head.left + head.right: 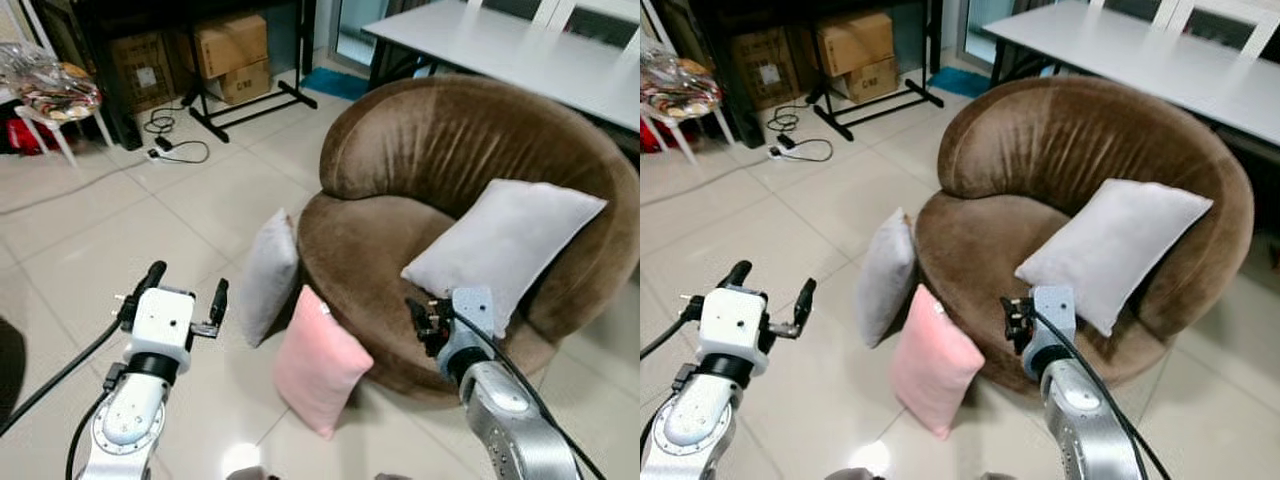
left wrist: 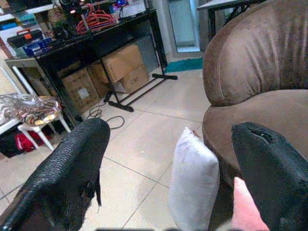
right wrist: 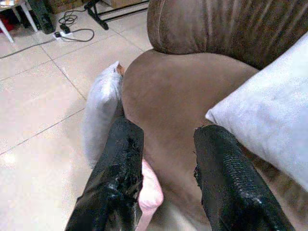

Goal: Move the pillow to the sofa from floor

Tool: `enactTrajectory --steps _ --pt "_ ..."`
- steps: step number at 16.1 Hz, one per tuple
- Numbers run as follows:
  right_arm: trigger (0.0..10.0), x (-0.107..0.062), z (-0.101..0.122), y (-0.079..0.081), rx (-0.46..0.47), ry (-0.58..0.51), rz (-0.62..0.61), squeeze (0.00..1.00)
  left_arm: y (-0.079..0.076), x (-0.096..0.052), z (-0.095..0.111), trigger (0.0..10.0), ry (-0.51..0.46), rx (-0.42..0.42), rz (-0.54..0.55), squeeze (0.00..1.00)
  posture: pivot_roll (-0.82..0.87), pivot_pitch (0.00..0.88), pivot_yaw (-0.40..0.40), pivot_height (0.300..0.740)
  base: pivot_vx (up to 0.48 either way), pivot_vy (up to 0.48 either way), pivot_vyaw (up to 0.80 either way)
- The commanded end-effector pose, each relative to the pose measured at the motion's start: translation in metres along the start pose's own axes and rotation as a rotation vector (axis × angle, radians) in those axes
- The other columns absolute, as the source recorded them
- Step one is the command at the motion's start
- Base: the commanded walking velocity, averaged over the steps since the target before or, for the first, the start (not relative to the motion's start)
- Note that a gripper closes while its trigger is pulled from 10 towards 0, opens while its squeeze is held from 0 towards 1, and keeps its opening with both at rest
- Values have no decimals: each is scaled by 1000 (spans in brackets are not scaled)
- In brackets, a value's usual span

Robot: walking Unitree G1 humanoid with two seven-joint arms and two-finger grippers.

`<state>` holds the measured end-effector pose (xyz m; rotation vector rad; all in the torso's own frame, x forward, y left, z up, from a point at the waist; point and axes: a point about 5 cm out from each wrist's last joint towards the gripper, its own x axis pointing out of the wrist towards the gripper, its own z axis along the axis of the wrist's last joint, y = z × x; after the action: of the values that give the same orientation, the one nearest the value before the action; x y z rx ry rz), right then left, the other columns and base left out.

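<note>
A round brown sofa [image 1: 470, 180] is sitting on the pale tiled floor [image 1: 120, 240], and two pillows are standing on edge against its front. The pink pillow [image 1: 318, 362] is leaning on the sofa's base, resting on the floor nearest the robot, and the grey pillow [image 1: 268, 277] is standing just beside it, a little farther out, also touching the sofa's curved front. A third, white pillow [image 1: 500, 247] is already lying on the seat, propped against the backrest on the robot's right. The left gripper [image 1: 183, 298] is hovering above the bare tiles, to the left of the grey pillow and apart from it, with its two black fingers spread wide and nothing between them. The right gripper [image 3: 163, 168] is hanging over the sofa's front edge, to the right of the pink pillow, its fingers likewise parted and empty. Beyond the sofa a white surface [image 1: 520, 55] is running along the wall, while cardboard boxes [image 1: 232, 52] are sitting under a dark rack [image 1: 250, 100], with a cable [image 1: 170, 140] trailing across the floor near a small white stool [image 1: 60, 105].
</note>
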<state>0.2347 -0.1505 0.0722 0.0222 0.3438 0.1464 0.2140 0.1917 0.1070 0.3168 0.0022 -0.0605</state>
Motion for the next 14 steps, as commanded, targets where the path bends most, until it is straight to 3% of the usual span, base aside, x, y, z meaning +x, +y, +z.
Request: enactTrajectory --steps 1,4,14 --pt "10000 -2 4 0 -18 -25 7 0 -1 2 0 10000 -6 -8 -14 0 39 60 -13 740 0 0 0" --pt "10000 -1 9 3 -13 -43 21 0 -2 1 2 10000 -16 -35 -24 0 33 62 -19 740 89 0 800" --pt "10000 7 11 3 -29 -38 12 0 2 2 1 10000 -10 -39 8 0 47 52 -55 740 281 0 0"
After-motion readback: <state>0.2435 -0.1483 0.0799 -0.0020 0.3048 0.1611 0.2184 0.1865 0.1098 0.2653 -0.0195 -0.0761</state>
